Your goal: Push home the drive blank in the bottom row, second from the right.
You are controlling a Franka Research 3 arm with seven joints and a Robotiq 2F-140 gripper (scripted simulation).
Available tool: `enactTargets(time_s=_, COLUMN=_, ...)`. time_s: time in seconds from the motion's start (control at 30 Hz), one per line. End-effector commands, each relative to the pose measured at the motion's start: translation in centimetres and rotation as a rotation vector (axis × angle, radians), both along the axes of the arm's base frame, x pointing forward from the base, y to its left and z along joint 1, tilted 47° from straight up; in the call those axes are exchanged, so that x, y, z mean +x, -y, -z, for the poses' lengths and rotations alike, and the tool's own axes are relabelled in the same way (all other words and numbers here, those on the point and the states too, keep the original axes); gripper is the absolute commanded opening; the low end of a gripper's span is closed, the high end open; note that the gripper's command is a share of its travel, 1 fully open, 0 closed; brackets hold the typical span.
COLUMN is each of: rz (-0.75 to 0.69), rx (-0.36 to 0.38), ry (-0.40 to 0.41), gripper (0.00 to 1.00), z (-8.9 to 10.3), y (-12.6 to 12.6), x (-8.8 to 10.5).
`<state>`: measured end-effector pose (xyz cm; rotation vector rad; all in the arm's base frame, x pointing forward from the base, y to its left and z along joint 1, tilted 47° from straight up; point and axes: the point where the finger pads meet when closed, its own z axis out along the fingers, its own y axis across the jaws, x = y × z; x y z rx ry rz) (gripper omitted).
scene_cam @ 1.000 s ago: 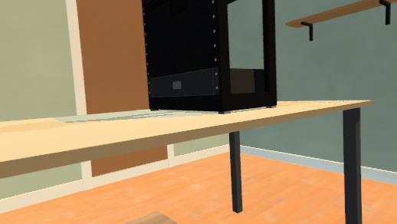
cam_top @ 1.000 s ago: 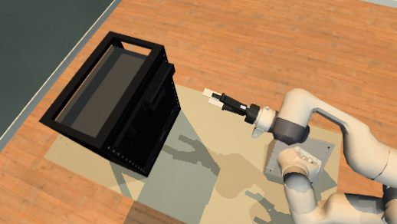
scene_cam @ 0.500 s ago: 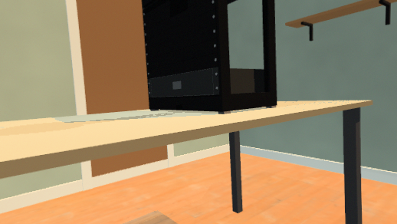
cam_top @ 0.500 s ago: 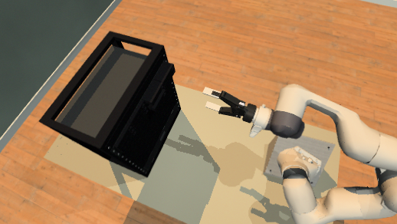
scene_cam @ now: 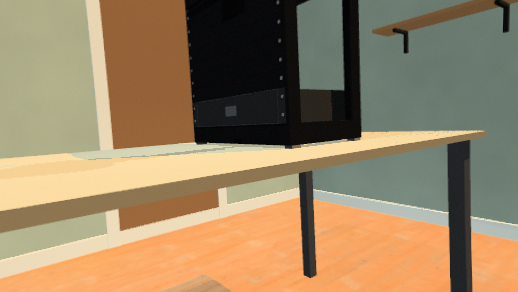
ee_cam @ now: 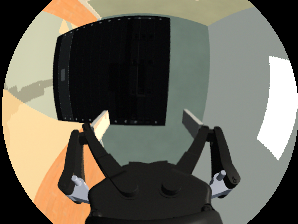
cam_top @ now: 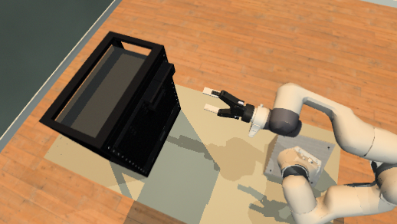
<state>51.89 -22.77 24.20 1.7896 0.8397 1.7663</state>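
The rack (cam_top: 100, 143) looks like matt black metal, its front rails dotted with small pale screw heads. The table (scene_cam: 350, 150) has a smooth, pale wood top on dark matt legs. The floor (cam_top: 268, 34) is warm orange plank wood with visible grain. The arm (cam_top: 345, 126) wears glossy cream plastic shells, and its base plate (cam_top: 326, 147) is dull grey metal.

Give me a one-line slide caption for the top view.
Open, empty gripper faces the black rack front across a gap on the table.
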Motion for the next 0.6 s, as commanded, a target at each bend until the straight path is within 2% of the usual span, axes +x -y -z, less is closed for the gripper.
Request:
enactTargets(time_s=0.0, rz=-0.003, rx=0.024, ry=-0.003, gripper=1.0, z=0.32, y=-0.23, x=0.06)
enactTargets(time_s=0.57, rz=-0.005, rx=0.038, ry=-0.003, gripper=1.0, z=0.56, y=-0.42, x=0.11)
